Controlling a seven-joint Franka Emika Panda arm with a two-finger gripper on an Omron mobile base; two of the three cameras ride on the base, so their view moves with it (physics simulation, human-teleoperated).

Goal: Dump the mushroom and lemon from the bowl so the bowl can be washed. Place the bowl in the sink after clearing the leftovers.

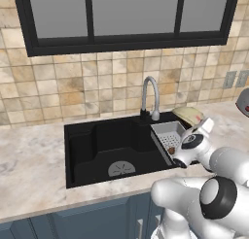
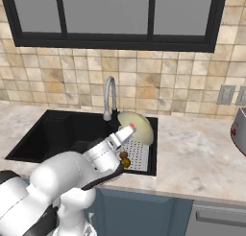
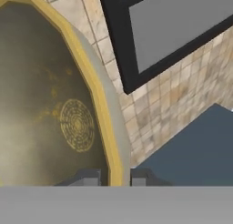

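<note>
Clearly, we held the shallow pale yellow-cream bowl point(image 2: 140, 126) by its rim, gripper point(image 3: 116, 176) fingers clenched astride it, tipped over the black recessed sink point(image 1: 97, 150). Stiff, light and probably slippery, it suited that rim hold.

Even, shadowless rendered light falls flat across the pale marbled countertop point(image 1: 34, 160), every view soft, low-resolution, without glare.

The bowl point(image 2: 138, 124), pale yellow-cream, is tipped on edge at the right end of the black sink point(image 1: 97, 145), centre frame. The mushroom point(image 2: 124, 155) and lemon point(image 2: 126, 162) lie touching on the grey perforated insert, apparently beside the bowl.
</note>
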